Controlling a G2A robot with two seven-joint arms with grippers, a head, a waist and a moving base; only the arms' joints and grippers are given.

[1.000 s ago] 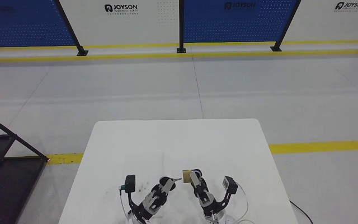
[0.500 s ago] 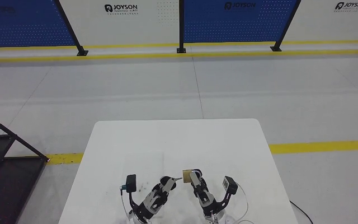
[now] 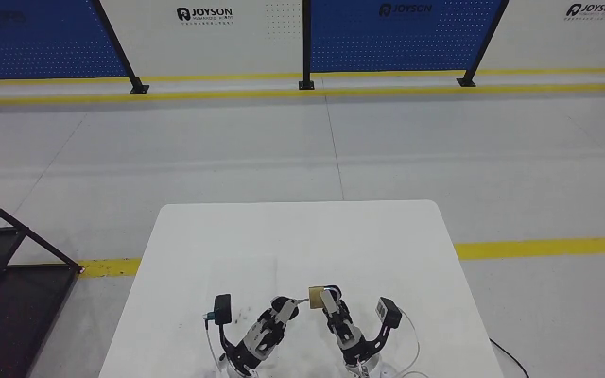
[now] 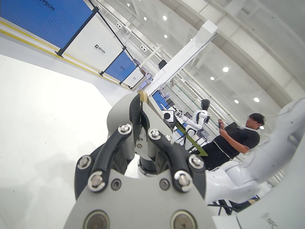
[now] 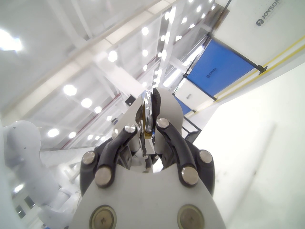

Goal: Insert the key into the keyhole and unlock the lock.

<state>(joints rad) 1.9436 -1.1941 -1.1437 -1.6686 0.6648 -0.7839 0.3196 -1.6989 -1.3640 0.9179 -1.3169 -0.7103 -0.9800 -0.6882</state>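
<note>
Both grippers are raised near the table's front edge and face each other. My right gripper [image 3: 328,299] is shut on a brass padlock [image 3: 317,295]. The right wrist view shows the padlock's brass body and silver shackle [image 5: 147,114] clamped between that gripper's [image 5: 152,95] pads. My left gripper [image 3: 286,307] is shut on a thin silver key [image 3: 299,303] whose tip points at the padlock's side, very close to it or touching. In the left wrist view the fingers [image 4: 135,110] are pressed together and hide the key, and a small brass-coloured bit [image 4: 143,95] shows just past the tips.
The white table [image 3: 293,246] stretches away beyond the grippers, with faint dark marks near its front. A dark frame [image 3: 28,255] stands off the table's left side. Blue and white barrier panels [image 3: 397,33] stand far behind on the floor.
The left arm has shifted a trifle to the right, towards the padlock. The right arm and the padlock have stayed where they were.
</note>
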